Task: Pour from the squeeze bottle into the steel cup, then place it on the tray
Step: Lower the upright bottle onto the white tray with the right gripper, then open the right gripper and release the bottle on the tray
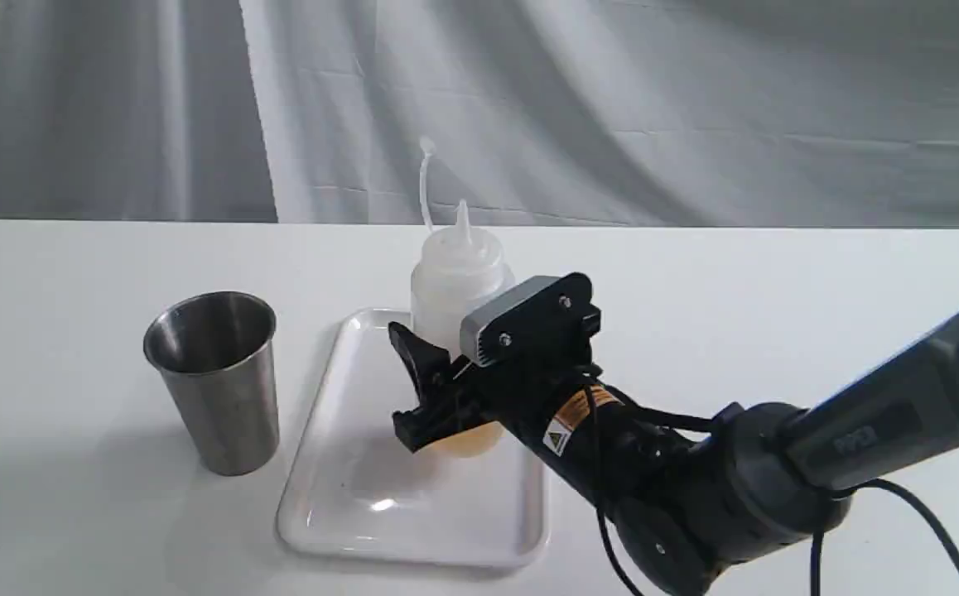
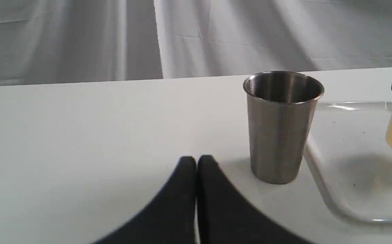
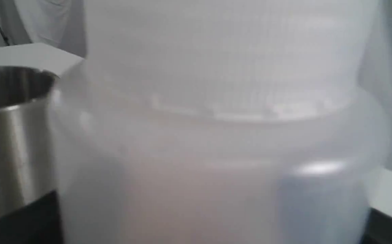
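Note:
The squeeze bottle stands upright over the back right part of the white tray, with amber liquid low in it and its cap strap sticking up. My right gripper is shut on the bottle's lower body; one black finger shows on its left side. Whether its base touches the tray I cannot tell. In the right wrist view the bottle fills the picture. The steel cup stands left of the tray on the table. My left gripper is shut and empty, short of the cup.
The white table ends at a grey cloth backdrop. The tray's rim lies close beside the cup's base. My right arm reaches in from the lower right, with a black cable trailing.

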Available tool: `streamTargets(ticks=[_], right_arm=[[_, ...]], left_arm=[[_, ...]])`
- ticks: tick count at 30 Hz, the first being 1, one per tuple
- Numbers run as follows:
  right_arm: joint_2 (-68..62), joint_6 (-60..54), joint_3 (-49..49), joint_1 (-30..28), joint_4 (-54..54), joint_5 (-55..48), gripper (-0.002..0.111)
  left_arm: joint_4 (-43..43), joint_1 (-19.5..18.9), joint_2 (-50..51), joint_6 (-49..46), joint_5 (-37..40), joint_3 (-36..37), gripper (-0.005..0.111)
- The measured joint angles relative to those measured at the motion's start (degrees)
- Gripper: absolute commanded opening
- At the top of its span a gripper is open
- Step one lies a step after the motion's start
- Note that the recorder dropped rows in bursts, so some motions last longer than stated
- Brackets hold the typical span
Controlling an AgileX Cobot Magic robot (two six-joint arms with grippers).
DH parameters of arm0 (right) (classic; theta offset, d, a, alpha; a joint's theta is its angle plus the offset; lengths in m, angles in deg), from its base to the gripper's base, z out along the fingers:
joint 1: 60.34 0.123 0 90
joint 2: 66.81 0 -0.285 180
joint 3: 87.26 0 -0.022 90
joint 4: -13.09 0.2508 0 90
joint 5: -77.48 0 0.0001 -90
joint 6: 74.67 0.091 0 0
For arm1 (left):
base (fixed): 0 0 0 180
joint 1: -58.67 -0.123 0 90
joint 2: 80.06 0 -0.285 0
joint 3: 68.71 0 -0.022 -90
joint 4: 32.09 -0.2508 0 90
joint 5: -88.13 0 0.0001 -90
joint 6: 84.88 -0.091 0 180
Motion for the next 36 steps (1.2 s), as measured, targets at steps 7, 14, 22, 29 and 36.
streamTargets(ticks=[7,14,22,29,36], right_arm=[[-2.5,-0.1,0.0,0.5,0.0,1.2,0.0],[-3.9,-0.1,-0.1,0.7,-0.1,4.5,0.0],[-5.0,-0.1,-0.1,0.7,-0.4,6.1,0.0],[-5.3,-0.1,-0.1,0.7,-0.4,6.8,0.0],[-5.3,-0.1,-0.1,0.7,-0.7,6.8,0.029]], left_arm=[[0.0,0.0,0.0,0.0,0.0,0.0,0.0],[0.0,0.0,0.0,0.0,0.0,0.0,0.0],[0.0,0.0,0.0,0.0,0.0,0.0,0.0],[0.0,0.0,0.0,0.0,0.0,0.0,0.0],[0.0,0.0,0.0,0.0,0.0,0.0,0.0]])
